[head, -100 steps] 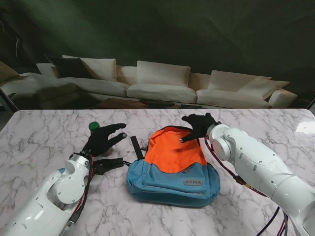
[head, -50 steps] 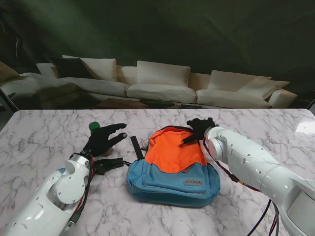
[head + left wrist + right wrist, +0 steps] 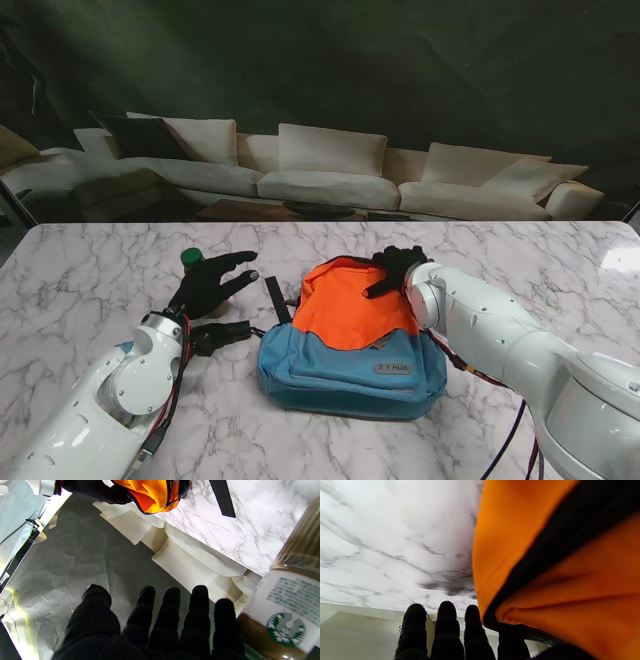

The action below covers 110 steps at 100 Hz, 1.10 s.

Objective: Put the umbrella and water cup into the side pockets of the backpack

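The orange and blue backpack (image 3: 345, 335) lies flat in the middle of the marble table. My right hand (image 3: 397, 268) rests on its far orange top edge. In the right wrist view the fingers (image 3: 447, 630) are stretched out straight beside the orange fabric (image 3: 557, 567), gripping nothing that I can see. My left hand (image 3: 208, 287) hovers left of the backpack, fingers spread and empty. A bottle with a green cap (image 3: 191, 258) stands just beyond it. In the left wrist view it is a brown bottle with a white label (image 3: 287, 600), close beside my little finger. A folded black umbrella lies by my left wrist.
A black strap (image 3: 272, 298) lies on the table between my left hand and the backpack. A pale sofa (image 3: 320, 175) stands beyond the table's far edge (image 3: 320, 224). My right forearm (image 3: 500, 330) reaches along the backpack's right side.
My right hand has slid left and nearer to me, from beside the backpack's top onto its orange top edge. The left hand and bottle have not moved.
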{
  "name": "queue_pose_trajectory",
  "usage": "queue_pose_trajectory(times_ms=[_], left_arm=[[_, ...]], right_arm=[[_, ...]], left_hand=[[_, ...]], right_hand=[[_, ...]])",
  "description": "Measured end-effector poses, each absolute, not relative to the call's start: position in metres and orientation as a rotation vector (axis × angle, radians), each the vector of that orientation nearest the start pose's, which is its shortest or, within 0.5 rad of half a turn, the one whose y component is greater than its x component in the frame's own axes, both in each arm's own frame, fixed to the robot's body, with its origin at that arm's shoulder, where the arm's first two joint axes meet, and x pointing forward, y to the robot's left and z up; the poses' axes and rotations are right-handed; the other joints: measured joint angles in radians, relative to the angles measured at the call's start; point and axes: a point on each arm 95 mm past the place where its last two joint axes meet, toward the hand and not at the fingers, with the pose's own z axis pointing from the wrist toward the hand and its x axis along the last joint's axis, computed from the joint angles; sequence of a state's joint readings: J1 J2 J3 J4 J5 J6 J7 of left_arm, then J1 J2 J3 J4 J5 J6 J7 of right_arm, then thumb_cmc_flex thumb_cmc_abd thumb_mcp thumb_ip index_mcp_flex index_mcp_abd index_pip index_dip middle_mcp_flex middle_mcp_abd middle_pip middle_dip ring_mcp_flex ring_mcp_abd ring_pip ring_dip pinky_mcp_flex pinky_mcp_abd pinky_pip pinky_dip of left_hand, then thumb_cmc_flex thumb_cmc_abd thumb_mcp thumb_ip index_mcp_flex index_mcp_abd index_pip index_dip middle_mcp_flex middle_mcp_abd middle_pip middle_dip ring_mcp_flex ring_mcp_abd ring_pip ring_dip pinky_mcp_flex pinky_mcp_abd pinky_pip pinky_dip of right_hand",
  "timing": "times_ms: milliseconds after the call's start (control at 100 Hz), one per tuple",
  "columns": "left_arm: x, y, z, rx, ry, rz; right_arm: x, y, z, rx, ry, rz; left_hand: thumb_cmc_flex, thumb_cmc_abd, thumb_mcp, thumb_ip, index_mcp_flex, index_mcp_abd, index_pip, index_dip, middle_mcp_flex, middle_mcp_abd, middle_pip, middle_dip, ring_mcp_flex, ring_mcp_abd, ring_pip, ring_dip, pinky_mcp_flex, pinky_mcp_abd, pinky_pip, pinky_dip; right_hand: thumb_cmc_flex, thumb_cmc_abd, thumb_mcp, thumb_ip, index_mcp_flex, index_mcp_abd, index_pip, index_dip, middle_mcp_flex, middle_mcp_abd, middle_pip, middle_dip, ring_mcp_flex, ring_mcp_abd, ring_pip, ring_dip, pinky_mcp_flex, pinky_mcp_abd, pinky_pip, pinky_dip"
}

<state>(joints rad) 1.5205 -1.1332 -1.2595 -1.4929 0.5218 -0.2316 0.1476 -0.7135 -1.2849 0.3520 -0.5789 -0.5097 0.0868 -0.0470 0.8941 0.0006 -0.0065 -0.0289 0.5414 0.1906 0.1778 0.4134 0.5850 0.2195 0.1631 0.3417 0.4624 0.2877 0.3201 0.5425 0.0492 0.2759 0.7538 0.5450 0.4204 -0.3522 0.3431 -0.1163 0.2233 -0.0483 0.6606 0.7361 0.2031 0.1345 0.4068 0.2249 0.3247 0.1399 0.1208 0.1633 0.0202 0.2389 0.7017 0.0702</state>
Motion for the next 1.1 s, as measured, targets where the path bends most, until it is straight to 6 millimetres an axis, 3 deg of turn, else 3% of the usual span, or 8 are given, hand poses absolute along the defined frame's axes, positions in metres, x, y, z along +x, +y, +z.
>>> queue_pose_trajectory(times_ms=[60, 120, 190, 290, 370, 490, 730, 1100], left_arm=[[0.419, 0.016, -0.315, -1.485, 1.117, -1.970], [0.419, 0.016, -0.315, -1.486, 1.115, -1.969], [0.419, 0.016, -0.315, -1.485, 1.111, -1.970], [0.419, 0.016, -0.315, -1.484, 1.108, -1.970], [0.419, 0.016, -0.315, -1.484, 1.107, -1.970], [0.419, 0.016, -0.315, -1.484, 1.107, -1.971], [0.419, 0.015, -0.315, -1.484, 1.115, -1.970], [0.420, 0.015, -0.316, -1.482, 1.117, -1.970]], right_arm=[[0.565, 0.020, -0.377, 1.325, 1.735, 1.068], [0.565, 0.023, -0.377, 1.306, 1.714, 1.105], [0.566, 0.025, -0.376, 1.315, 1.653, 1.164], [0.564, 0.028, -0.376, 1.303, 1.629, 1.199], [0.562, 0.029, -0.373, 1.302, 1.626, 1.222], [0.553, 0.027, -0.366, 1.309, 1.599, 1.285], [0.533, 0.014, -0.345, 1.288, 1.499, 1.399], [0.499, 0.007, -0.296, 1.128, 1.342, 1.585]], left_hand=[[0.000, 0.000, 0.000, 0.000, 0.000, 0.000, 0.000, 0.000, 0.000, 0.000, 0.000, 0.000, 0.000, 0.000, 0.000, 0.000, 0.000, 0.000, 0.000, 0.000], [0.000, 0.000, 0.000, 0.000, 0.000, 0.000, 0.000, 0.000, 0.000, 0.000, 0.000, 0.000, 0.000, 0.000, 0.000, 0.000, 0.000, 0.000, 0.000, 0.000], [0.000, 0.000, 0.000, 0.000, 0.000, 0.000, 0.000, 0.000, 0.000, 0.000, 0.000, 0.000, 0.000, 0.000, 0.000, 0.000, 0.000, 0.000, 0.000, 0.000], [0.000, 0.000, 0.000, 0.000, 0.000, 0.000, 0.000, 0.000, 0.000, 0.000, 0.000, 0.000, 0.000, 0.000, 0.000, 0.000, 0.000, 0.000, 0.000, 0.000], [0.000, 0.000, 0.000, 0.000, 0.000, 0.000, 0.000, 0.000, 0.000, 0.000, 0.000, 0.000, 0.000, 0.000, 0.000, 0.000, 0.000, 0.000, 0.000, 0.000], [0.000, 0.000, 0.000, 0.000, 0.000, 0.000, 0.000, 0.000, 0.000, 0.000, 0.000, 0.000, 0.000, 0.000, 0.000, 0.000, 0.000, 0.000, 0.000, 0.000], [0.000, 0.000, 0.000, 0.000, 0.000, 0.000, 0.000, 0.000, 0.000, 0.000, 0.000, 0.000, 0.000, 0.000, 0.000, 0.000, 0.000, 0.000, 0.000, 0.000], [0.000, 0.000, 0.000, 0.000, 0.000, 0.000, 0.000, 0.000, 0.000, 0.000, 0.000, 0.000, 0.000, 0.000, 0.000, 0.000, 0.000, 0.000, 0.000, 0.000]], right_hand=[[0.000, -0.011, 0.122, -0.030, 0.014, -0.028, 0.109, 0.009, 0.035, -0.014, 0.102, 0.042, 0.028, 0.000, 0.021, 0.000, 0.012, -0.001, 0.000, -0.001], [0.007, -0.068, 0.289, -0.099, 0.030, -0.052, 0.260, -0.034, 0.225, -0.086, 0.188, 0.089, 0.141, -0.010, 0.076, 0.002, 0.055, -0.002, -0.001, -0.001], [0.125, -0.123, 0.370, -0.151, 0.096, -0.134, 0.384, -0.095, 0.542, -0.167, 0.315, 0.139, 0.374, -0.085, 0.181, 0.060, 0.122, 0.006, 0.005, -0.001], [0.215, -0.132, 0.423, -0.170, 0.221, -0.218, 0.446, -0.108, 0.735, -0.188, 0.414, 0.148, 0.541, -0.112, 0.247, 0.120, 0.209, 0.022, 0.051, 0.001], [0.239, -0.132, 0.458, -0.170, 0.270, -0.227, 0.455, -0.104, 0.757, -0.172, 0.457, 0.176, 0.654, -0.117, 0.355, 0.207, 0.256, 0.023, 0.115, 0.037], [0.273, -0.133, 0.481, -0.170, 0.317, -0.228, 0.455, -0.076, 0.760, -0.145, 0.510, 0.284, 0.688, -0.115, 0.464, 0.275, 0.317, 0.023, 0.230, 0.106], [0.278, -0.133, 0.496, -0.170, 0.356, -0.228, 0.453, -0.062, 0.784, -0.137, 0.539, 0.367, 0.715, -0.101, 0.553, 0.311, 0.426, 0.010, 0.411, 0.211], [0.278, -0.133, 0.498, -0.170, 0.363, -0.228, 0.451, -0.055, 0.785, -0.137, 0.563, 0.404, 0.727, -0.098, 0.601, 0.336, 0.489, 0.000, 0.497, 0.258]])
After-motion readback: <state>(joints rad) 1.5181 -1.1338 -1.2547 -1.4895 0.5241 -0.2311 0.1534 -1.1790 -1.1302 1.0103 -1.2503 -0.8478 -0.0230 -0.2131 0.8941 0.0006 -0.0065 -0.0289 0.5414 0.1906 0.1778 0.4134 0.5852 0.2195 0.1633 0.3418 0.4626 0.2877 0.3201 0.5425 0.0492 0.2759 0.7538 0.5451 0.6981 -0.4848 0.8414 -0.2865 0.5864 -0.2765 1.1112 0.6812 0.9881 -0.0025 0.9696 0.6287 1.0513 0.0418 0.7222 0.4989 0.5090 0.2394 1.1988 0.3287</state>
